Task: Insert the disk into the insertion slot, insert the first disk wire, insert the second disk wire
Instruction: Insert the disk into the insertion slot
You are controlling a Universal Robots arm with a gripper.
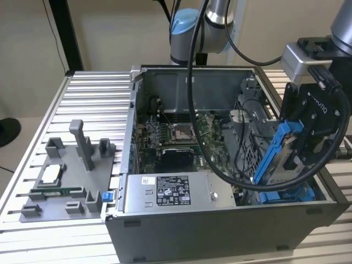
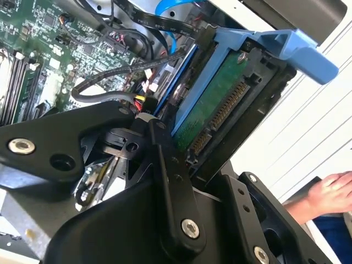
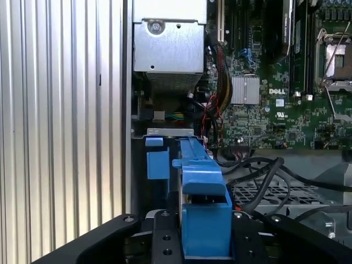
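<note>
The disk [image 1: 279, 160], in its bright blue carrier, hangs tilted over the right end of the open computer case. My gripper [image 1: 301, 147] is shut on it. The second wrist view shows the disk's green circuit-board side and connector [image 2: 219, 113] between my black fingers [image 2: 168, 170]. In the first wrist view the blue carrier [image 3: 201, 192] points down toward the insertion slot [image 3: 158, 162]. That slot is a dark cage with blue rails [image 1: 291, 193] just below the disk. The disk's lower end is at the slot's mouth, and most of it stands above the cage.
Loose black cables [image 1: 231, 176] loop beside the bay, and a blue flat cable [image 2: 165, 8] lies near the motherboard [image 1: 181, 132]. The grey power-supply box [image 1: 168, 192] sits along the case's front wall. A grey fixture tray [image 1: 66, 181] lies on the ribbed table. A person's hand [image 2: 330, 192] rests outside the case.
</note>
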